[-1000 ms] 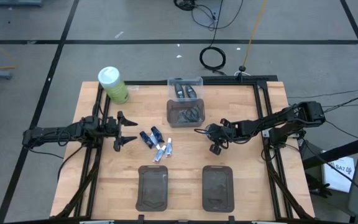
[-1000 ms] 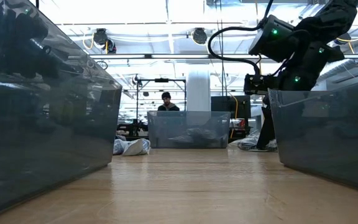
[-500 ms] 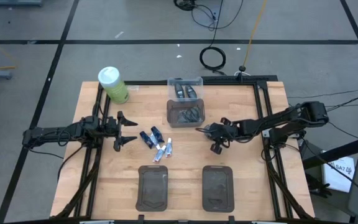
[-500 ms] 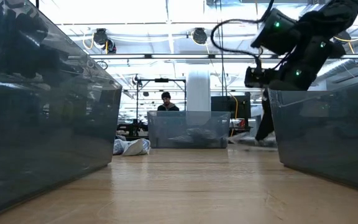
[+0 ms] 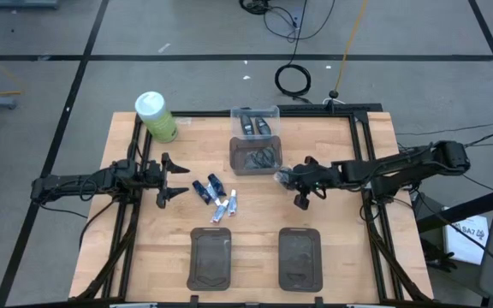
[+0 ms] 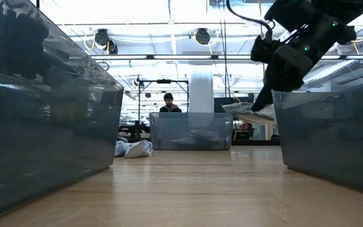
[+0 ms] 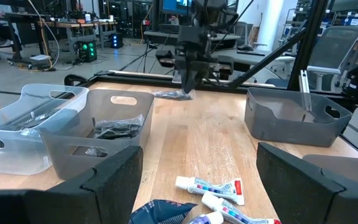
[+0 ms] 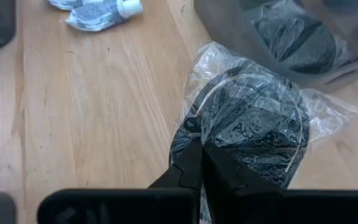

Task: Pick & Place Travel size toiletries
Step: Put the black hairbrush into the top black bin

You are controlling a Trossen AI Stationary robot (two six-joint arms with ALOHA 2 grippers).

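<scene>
My right gripper (image 5: 289, 178) is shut on a clear plastic bag with dark contents (image 8: 247, 118), just right of the grey bin (image 5: 257, 156). The bag also shows in the low view (image 6: 246, 108), above the table. Two dark blue mini tubes (image 5: 208, 186) and three white-and-pale-blue mini tubes (image 5: 226, 206) lie flat on the table at centre; they also show in the left wrist view (image 7: 207, 185). My left gripper (image 5: 176, 180) is open and empty, left of the tubes. My right gripper pinches the bag's near edge (image 8: 191, 134) between its two shut fingers (image 8: 219, 168). The fingers come from the table's right side, slanting down. The bag sticks out beyond the fingertips toward the grey bin and hangs clear of the table (image 6: 241, 110).
A clear bin (image 5: 255, 122) stands behind the grey bin, which holds more dark bagged items. Two dark grey trays (image 5: 210, 257) (image 5: 299, 257) lie near the front edge. A big green bottle with a white cap (image 5: 155, 115) stands at the far left.
My right gripper has gone up. The bag, which lay on the table a second ago, is now lifted clear and hangs from the fingers.
</scene>
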